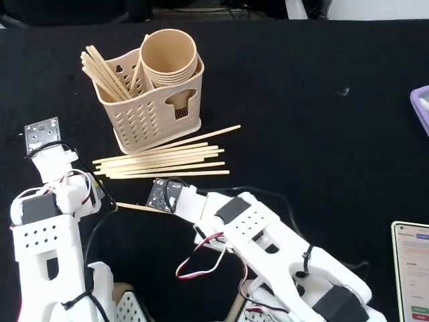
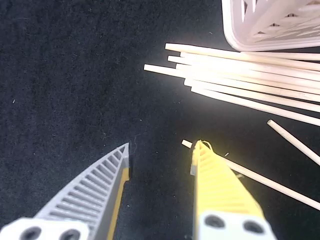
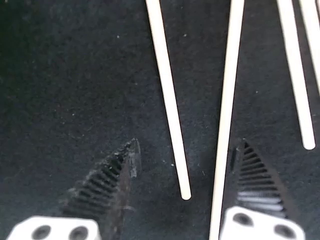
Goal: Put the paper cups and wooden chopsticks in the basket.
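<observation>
The beige basket (image 1: 157,114) stands at the back left. It holds stacked paper cups (image 1: 169,57) and several wooden chopsticks (image 1: 104,70). More chopsticks (image 1: 164,161) lie in a loose pile on the black table just in front of it. A single chopstick (image 1: 137,208) lies nearer, between my two arms. My left gripper (image 2: 162,146) is open low over the table, near the pile's ends (image 2: 210,70), and its yellow finger (image 2: 215,180) lies over the lone chopstick (image 2: 280,187). My right gripper (image 3: 189,143) is open too, and one chopstick's end (image 3: 172,125) lies between its fingers.
A phone (image 1: 412,268) lies at the right front edge and a purple object (image 1: 421,104) at the right edge. My left arm (image 1: 47,221) and right arm (image 1: 261,235) fill the front. The table right of the basket is bare black cloth.
</observation>
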Tool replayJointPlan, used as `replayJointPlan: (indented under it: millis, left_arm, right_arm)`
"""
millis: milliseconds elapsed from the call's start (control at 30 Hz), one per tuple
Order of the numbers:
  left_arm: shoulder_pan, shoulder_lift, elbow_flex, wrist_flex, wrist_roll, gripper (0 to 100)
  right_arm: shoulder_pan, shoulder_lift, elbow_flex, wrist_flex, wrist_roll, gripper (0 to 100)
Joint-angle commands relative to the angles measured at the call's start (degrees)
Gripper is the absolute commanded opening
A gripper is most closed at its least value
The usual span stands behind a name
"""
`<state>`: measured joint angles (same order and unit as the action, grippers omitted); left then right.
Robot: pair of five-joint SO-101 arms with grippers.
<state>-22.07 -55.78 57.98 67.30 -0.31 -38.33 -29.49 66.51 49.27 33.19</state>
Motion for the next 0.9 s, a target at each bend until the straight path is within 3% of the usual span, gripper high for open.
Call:
replayJointPlan:
  millis: [0, 133, 500, 733, 867]
  left_arm:
    - [0.22, -0.53, -0.92, 0.44, -0.53, 21]
    - [0.22, -0.62, -0.92, 0.44, -0.53, 21]
    - [0.22, -0.53, -0.92, 0.35, -0.62, 21]
    - [0.22, -0.53, -0.92, 0.35, -0.62, 21]
    - [0.22, -0.53, -0.92, 0.26, -0.62, 21]
  right_arm:
    - [0.97, -1.01, -0.04, -1.05, 0.7, 17.8]
    - [0.7, -1.1, 0.13, -0.88, 0.18, 0.6]
    - [1.49, -1.54, -1.27, 0.0, 0.44, 4.4]
    - [9.32, -1.54, -4.53, 1.14, 3.6, 1.1]
    - [10.73, -1.45, -4.44, 1.14, 3.34, 6.5]
